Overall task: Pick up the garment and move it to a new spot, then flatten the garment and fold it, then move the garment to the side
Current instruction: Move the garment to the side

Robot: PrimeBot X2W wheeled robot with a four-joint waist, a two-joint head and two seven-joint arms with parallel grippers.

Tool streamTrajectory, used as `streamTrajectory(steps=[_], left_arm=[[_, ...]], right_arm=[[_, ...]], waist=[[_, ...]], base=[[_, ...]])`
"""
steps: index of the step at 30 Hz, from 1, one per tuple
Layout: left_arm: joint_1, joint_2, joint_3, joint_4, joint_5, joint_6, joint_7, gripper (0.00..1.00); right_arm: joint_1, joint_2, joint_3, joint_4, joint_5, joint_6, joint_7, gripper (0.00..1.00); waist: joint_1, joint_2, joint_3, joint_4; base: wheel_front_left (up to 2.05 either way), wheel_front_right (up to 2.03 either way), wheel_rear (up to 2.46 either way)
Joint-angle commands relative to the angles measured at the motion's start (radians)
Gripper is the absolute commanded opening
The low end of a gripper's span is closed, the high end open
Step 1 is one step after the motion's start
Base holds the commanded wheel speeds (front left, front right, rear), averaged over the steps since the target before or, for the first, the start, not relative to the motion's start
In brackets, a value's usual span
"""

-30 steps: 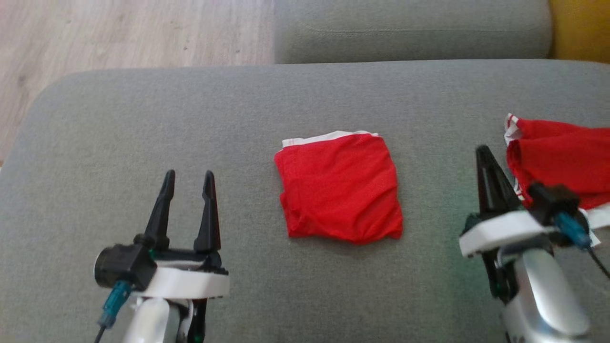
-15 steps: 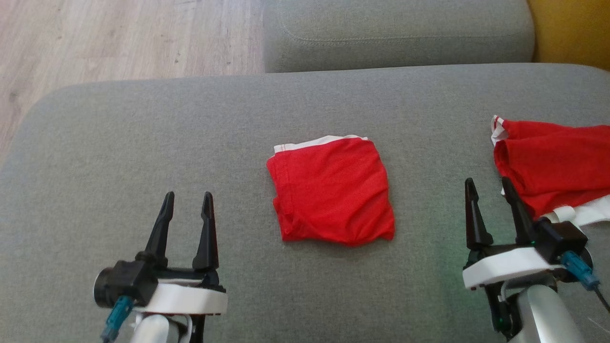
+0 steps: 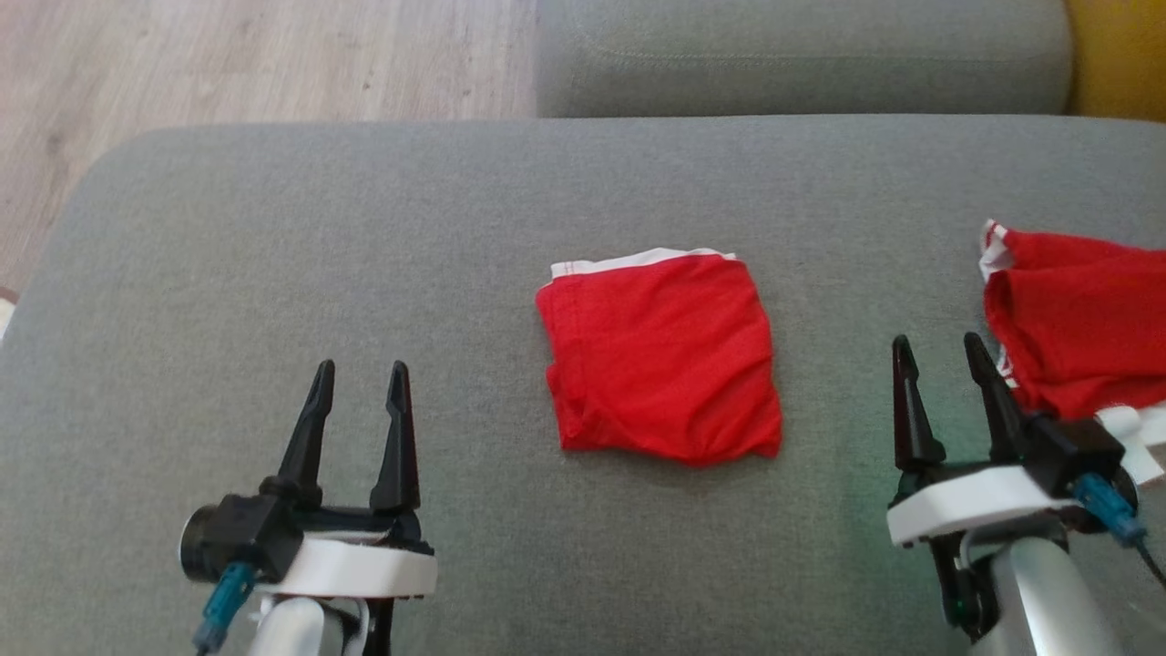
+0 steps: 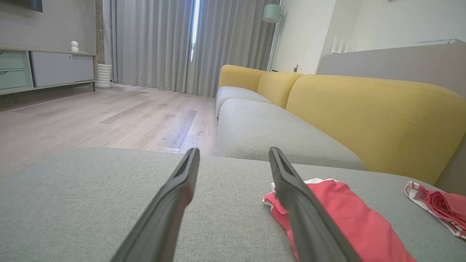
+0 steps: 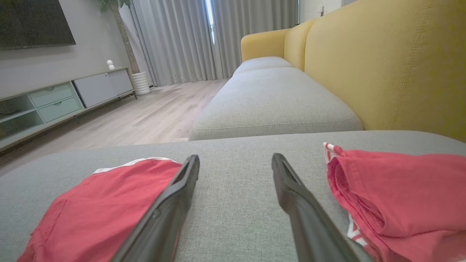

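The red garment on the right (image 3: 1079, 360) runs off the right edge; the right gripper (image 3: 937, 341) hides its near corner, perhaps part of a white band (image 3: 1130, 421).

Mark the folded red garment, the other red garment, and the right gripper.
folded red garment (image 3: 663, 360), head view, centre of top layer
other red garment (image 3: 1084, 319), head view, red upper fold
right gripper (image 3: 937, 338), head view, midway between its fingertips
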Motion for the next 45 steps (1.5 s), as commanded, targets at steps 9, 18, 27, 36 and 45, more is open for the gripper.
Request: streamTrajectory(steps=[9,18,27,36,45], left_arm=[[-0.087,0.005,0.003,-0.037,-0.009,-0.003,-0.010,1.00],[-0.124,0.005,-0.034,-0.025,-0.028,0.003,-0.010,1.00],[-0.130,0.005,-0.046,-0.018,-0.037,0.011,-0.010,1.00],[-0.118,0.005,-0.045,-0.014,-0.029,0.011,-0.010,1.00],[-0.090,0.005,-0.066,-0.026,-0.025,0.014,-0.010,1.00]], right_arm=[[-0.161,-0.003,0.071,0.042,-0.010,-0.001,0.064,1.00],[-0.279,-0.003,0.141,0.252,0.066,-0.001,0.221,1.00],[-0.331,-0.003,0.213,0.419,0.114,-0.001,0.280,0.94],[-0.376,-0.003,0.231,0.480,0.021,-0.001,0.186,0.00],[-0.388,-0.016,0.212,0.461,-0.140,-0.001,0.145,0.00]], waist=[[0.0000,0.0000,0.071,0.059],[0.0000,0.0000,0.127,0.125],[0.0000,0.0000,0.126,0.149],[0.0000,0.0000,0.089,0.127],[0.0000,0.0000,0.022,0.057]], base=[[0.00,0.00,0.00],[0.00,0.00,0.00],[0.00,0.00,0.00],[0.00,0.00,0.00],[0.00,0.00,0.00]])
